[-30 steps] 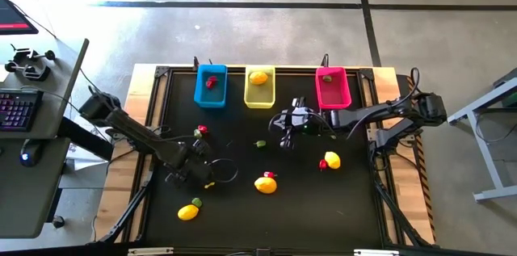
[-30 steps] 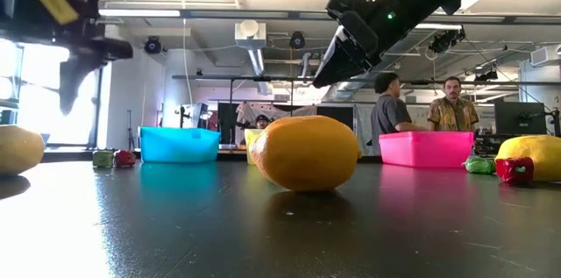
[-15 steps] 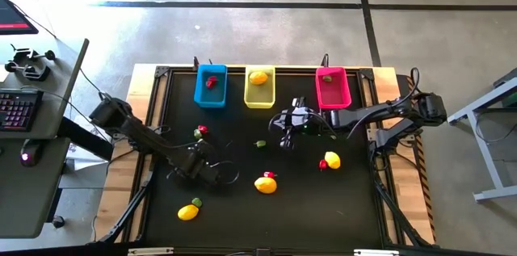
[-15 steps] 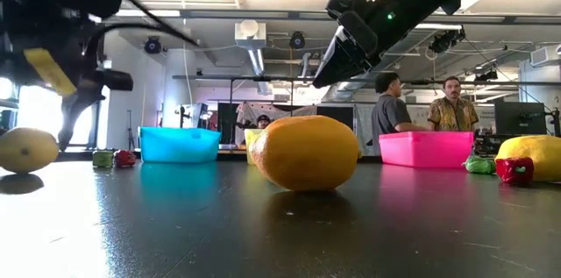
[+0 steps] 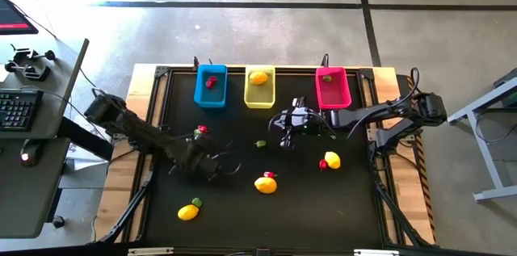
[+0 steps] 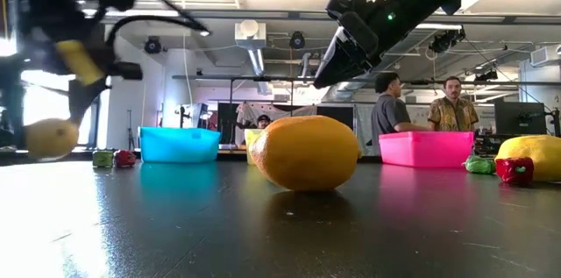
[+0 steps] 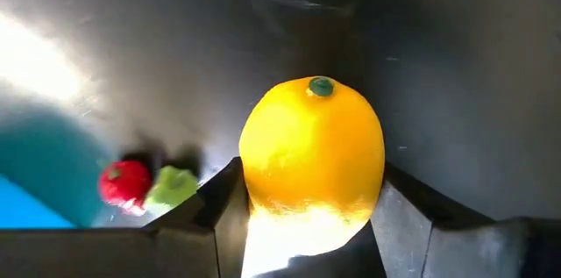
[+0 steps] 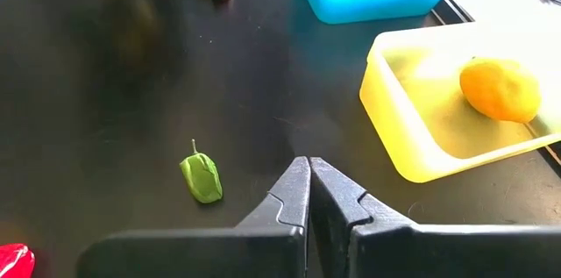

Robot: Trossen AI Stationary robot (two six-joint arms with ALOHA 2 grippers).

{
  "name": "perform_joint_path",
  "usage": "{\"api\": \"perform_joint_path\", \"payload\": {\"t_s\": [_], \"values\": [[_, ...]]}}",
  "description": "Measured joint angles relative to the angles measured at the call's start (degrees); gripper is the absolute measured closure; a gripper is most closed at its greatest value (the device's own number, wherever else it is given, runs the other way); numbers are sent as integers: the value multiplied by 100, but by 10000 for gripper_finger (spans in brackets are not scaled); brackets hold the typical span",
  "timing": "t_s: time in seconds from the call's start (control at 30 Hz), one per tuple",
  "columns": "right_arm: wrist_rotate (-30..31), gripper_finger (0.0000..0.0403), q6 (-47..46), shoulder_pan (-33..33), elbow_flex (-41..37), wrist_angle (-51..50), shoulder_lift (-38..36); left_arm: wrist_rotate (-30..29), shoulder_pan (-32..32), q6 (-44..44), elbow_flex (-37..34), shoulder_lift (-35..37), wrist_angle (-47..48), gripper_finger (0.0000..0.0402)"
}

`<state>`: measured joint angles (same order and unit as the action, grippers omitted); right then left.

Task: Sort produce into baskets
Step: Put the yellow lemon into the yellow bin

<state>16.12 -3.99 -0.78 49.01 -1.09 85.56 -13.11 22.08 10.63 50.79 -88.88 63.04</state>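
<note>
My left gripper point(image 7: 307, 203) stands at the table's left middle point(image 5: 200, 161), shut on a yellow lemon point(image 7: 311, 151), which also shows in the low view point(image 6: 51, 138). A red bit point(image 7: 123, 181) and a green bit point(image 7: 171, 186) lie just beyond the lemon, near the blue basket point(image 5: 211, 86). The yellow basket point(image 5: 259, 88) holds a lemon point(image 8: 500, 89), and the pink basket point(image 5: 332, 88) stands to its right. My right gripper point(image 8: 308, 173) hangs shut above the table's middle point(image 5: 284, 139), touching nothing. My left gripper pinches the lemon between its two fingers, one on each side point(image 7: 250, 181). The fingers come from above, pointing steeply down. The lemon's green stem end point(image 7: 321, 88) points away from the gripper. Whether the lemon is clear of the table, I cannot tell.
On the black table lie a lemon point(image 5: 265, 183) with a red bit, a lemon point(image 5: 332, 159) with a red bit point(image 5: 323, 164), a lemon point(image 5: 187, 211) with a green bit, and a lone green bit point(image 5: 259, 144). People stand in the room behind.
My left gripper has gone toward the table's far edge and a little to the right. The lemon under it has gone the same way, nearer to the red and green bits. My right arm has kept still.
</note>
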Motion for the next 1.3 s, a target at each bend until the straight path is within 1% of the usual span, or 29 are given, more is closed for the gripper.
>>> {"api": "perform_joint_path", "payload": {"t_s": [0.1, 0.2, 0.33, 0.43, 0.53, 0.63, 0.77, 0.9, 1.1, 1.3], "values": [[0, 403, 0, 0, 0, -1, 0, -90, -519, -4, 124, 284, -66, 236], [0, 403, 0, 0, 0, -5, 0, -239, -1214, 33, 276, 515, -214, 237], [0, 403, 0, 0, 0, -8, 0, -306, -2209, 398, 636, 667, -693, 237], [0, 403, -2, 0, 0, -20, 0, -299, -2907, 584, 956, 632, -1301, 238], [0, 403, -1, 0, 0, -23, 0, -133, -3542, 596, 1300, 499, -1790, 238], [0, 403, 0, 0, 0, -29, 0, 282, -4032, 575, 1621, 296, -2182, 238], [0, 403, 0, 0, 0, -47, 0, 790, -4395, 757, 1979, -65, -2598, 238], [2, 403, 0, 0, 0, -58, 0, 825, -4551, 1200, 2242, -520, -2999, 238], [0, 403, 39, 0, 0, -84, 0, 841, -4736, 1836, 2801, -1399, -3046, 238], [2, 403, 61, 0, 0, -104, 0, 858, -4802, 2160, 3461, -2157, -3049, 238]]}}
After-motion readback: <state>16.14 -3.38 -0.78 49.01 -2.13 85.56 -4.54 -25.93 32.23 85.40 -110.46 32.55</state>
